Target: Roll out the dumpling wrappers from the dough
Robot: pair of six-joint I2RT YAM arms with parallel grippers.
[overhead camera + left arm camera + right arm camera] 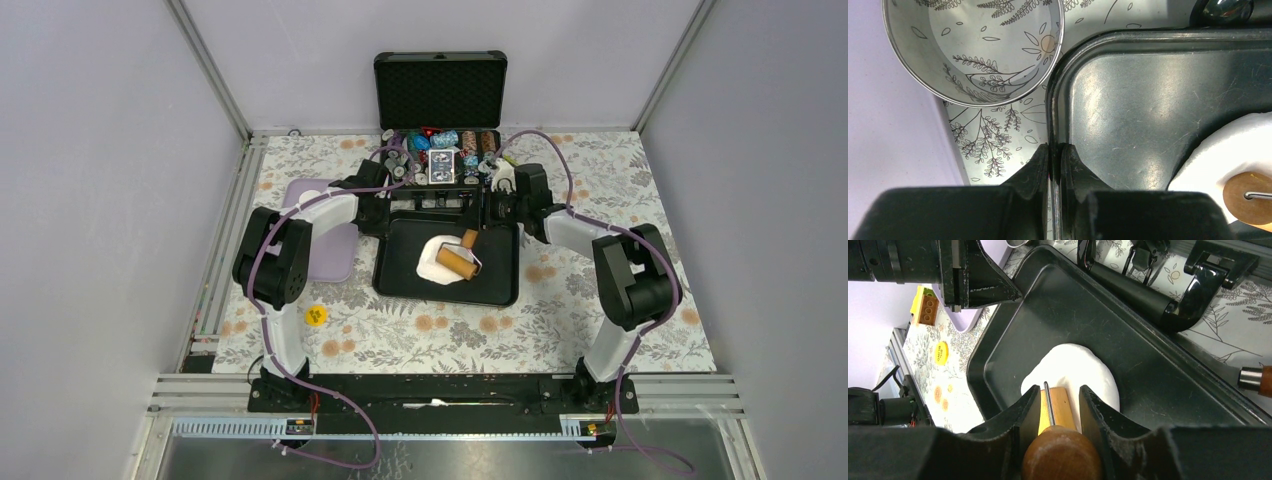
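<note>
The dough [436, 258] is a flat white pat in the black tray [500, 290]. It also shows in the right wrist view [1075, 367] and at the right edge of the left wrist view [1228, 145]. A wooden roller [458, 262] lies on it. My right gripper [478, 228] [1058, 390] is shut on the roller's brown handle [1062, 455]. My left gripper [385, 215] [1055, 149] is shut on the tray's rim at its far left corner. A steel ring cutter [973, 45] stands on the cloth beside that corner. A round white wrapper shows on the lilac board.
A lilac board [325, 235] lies left of the tray. An open black case [440, 150] of chips stands behind it. A yellow disc [316, 316] lies on the floral cloth. The case's black handle [1143, 287] lies along the tray's far side.
</note>
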